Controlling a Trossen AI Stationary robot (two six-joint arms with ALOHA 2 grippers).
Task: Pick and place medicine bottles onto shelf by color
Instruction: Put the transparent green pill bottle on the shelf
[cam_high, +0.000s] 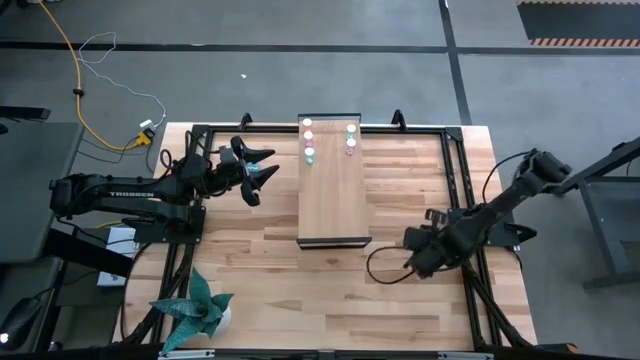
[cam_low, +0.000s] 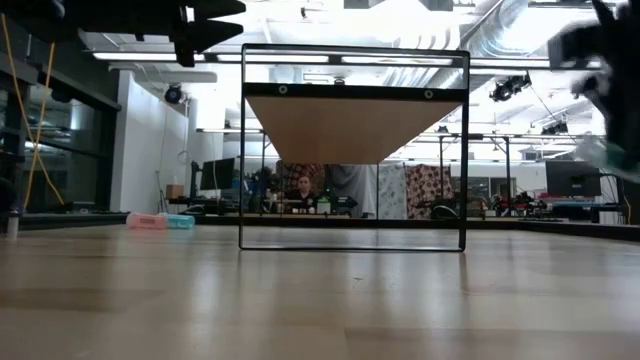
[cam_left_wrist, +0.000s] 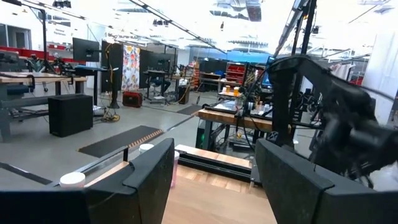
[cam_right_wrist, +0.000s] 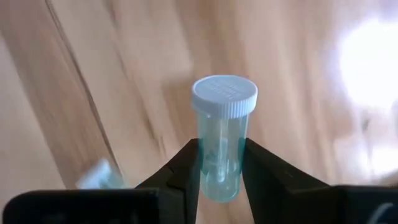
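Observation:
The shelf (cam_high: 334, 185) stands mid-table as a long pale board. Several white-capped medicine bottles stand at its far end in two rows (cam_high: 308, 140) (cam_high: 351, 140). My right gripper (cam_high: 415, 255) hangs over the table to the right of the shelf's near end, shut on a teal-green bottle (cam_right_wrist: 222, 124) with a white cap. My left gripper (cam_high: 262, 172) waits open above the table, left of the shelf's far half, with nothing between its fingers (cam_left_wrist: 152, 180). A pink bottle (cam_low: 147, 221) and a teal one (cam_low: 181, 221) lie on the table in the low view. My right gripper pinches the teal-green bottle's clear body (cam_right_wrist: 221, 168), near its bottom end, between its two fingers. They come from above, slanting steeply down, and the bottle lies across them. Its white cap (cam_right_wrist: 224, 94) points out sideways and up. The bottle is lifted clear.
A potted plant (cam_high: 195, 310) stands at the near left corner. Black rails (cam_high: 455, 170) run along the table's edges, and a dark cable (cam_high: 385, 268) loops beside my right gripper. A white-capped object (cam_right_wrist: 99, 175) lies on the wood below that gripper.

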